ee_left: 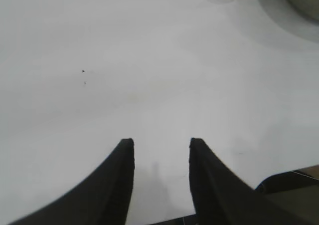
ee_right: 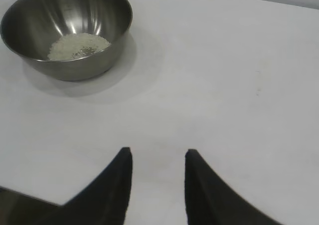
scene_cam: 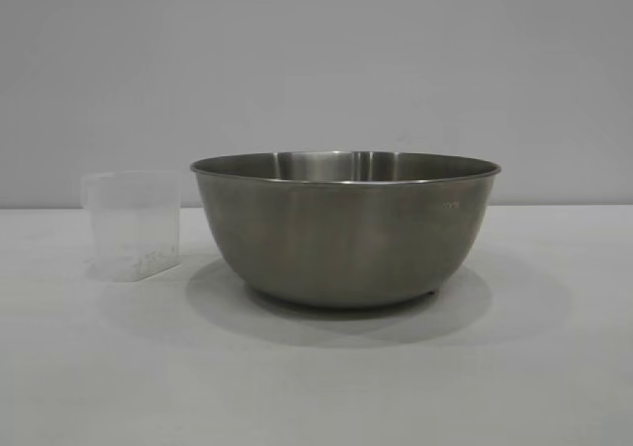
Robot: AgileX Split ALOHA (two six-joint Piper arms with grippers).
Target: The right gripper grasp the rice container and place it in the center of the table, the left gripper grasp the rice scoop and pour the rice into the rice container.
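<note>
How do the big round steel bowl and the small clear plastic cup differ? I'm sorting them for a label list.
The brushed stainless-steel bowl is round, opaque and far larger; the translucent plastic measuring cup is flat-sided and see-through. The bowl holds a pale heap of white rice grains; the cup keeps only a few grains at its bottom. Both stand upright and apart on the white table.

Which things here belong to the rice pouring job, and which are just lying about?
Part of the job:
- large round stainless-steel bowl
- white rice inside it
- small clear plastic measuring cup
- left gripper, open
- right gripper, open
- white table

Lying about:
- nothing visible
</note>
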